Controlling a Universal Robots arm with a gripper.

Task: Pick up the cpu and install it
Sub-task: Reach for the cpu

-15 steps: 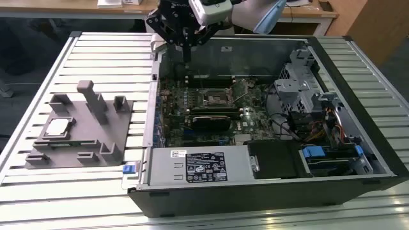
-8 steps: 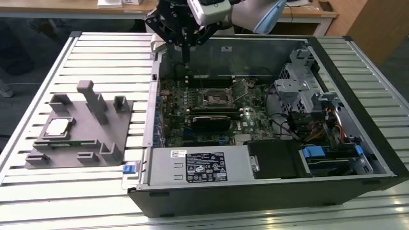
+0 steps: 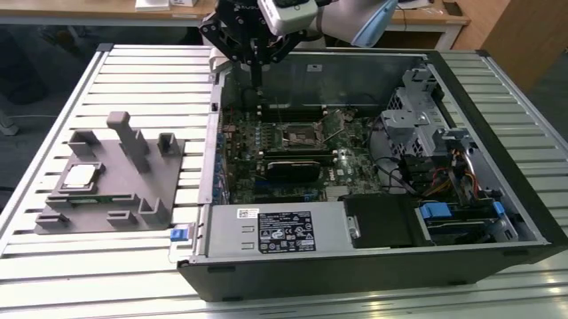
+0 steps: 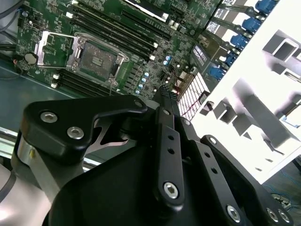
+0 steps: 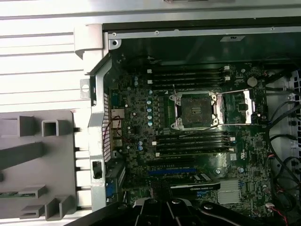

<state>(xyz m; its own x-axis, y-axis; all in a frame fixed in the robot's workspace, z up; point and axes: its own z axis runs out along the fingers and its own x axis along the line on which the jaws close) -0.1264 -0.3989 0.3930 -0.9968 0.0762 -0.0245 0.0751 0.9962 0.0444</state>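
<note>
Hovering my tool above motherboard inside open PC case, fingers pressed together, empty; I see cpu lying on grey tray, well apart.

Grey plastic tray beside open computer case on slatted table

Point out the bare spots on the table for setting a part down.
Bare table slats lie beyond the tray and in front of it, plus at the exterior view's right of the case. Crowded: tray with cpu, case interior.
</note>
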